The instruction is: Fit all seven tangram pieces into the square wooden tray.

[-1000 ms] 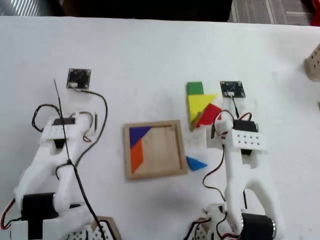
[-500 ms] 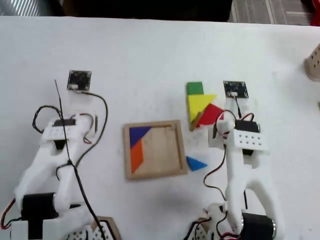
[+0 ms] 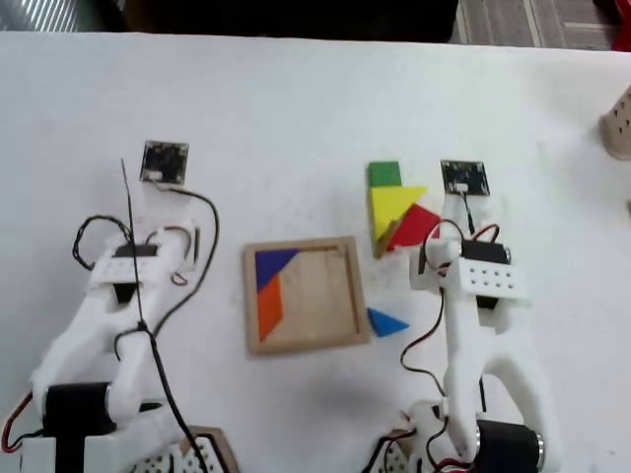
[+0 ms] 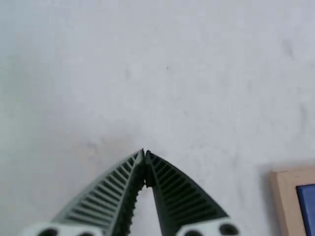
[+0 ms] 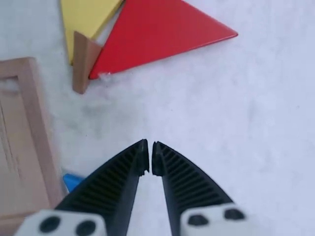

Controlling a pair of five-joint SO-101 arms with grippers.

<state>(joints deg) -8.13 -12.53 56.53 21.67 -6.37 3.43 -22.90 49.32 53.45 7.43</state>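
The square wooden tray [image 3: 350, 292] lies between the two arms. It holds a blue-purple triangle [image 3: 273, 263] and an orange parallelogram [image 3: 269, 307] along one side. Beyond its far right corner lie a green square [image 3: 385, 173], a yellow triangle [image 3: 392, 205], a red triangle [image 3: 414, 227] and a small brown piece [image 3: 380, 244]. A small blue triangle [image 3: 385, 321] rests by the tray's right side. My right gripper [image 5: 149, 145] is shut over bare table, short of the red triangle [image 5: 157, 34] and the brown piece [image 5: 83, 59]. My left gripper [image 4: 144, 153] is shut, empty, left of the tray's corner [image 4: 283, 196].
The left arm [image 3: 123, 271] and the right arm [image 3: 483, 286] stand on a white table with loose cables [image 3: 202, 236] around them. A pale perforated object [image 3: 618, 123] sits at the far right edge. Open table lies beyond the tray.
The left arm's wrist has shifted slightly to the right and toward the tray. The right arm nudged a little to the right early on. No piece has moved.
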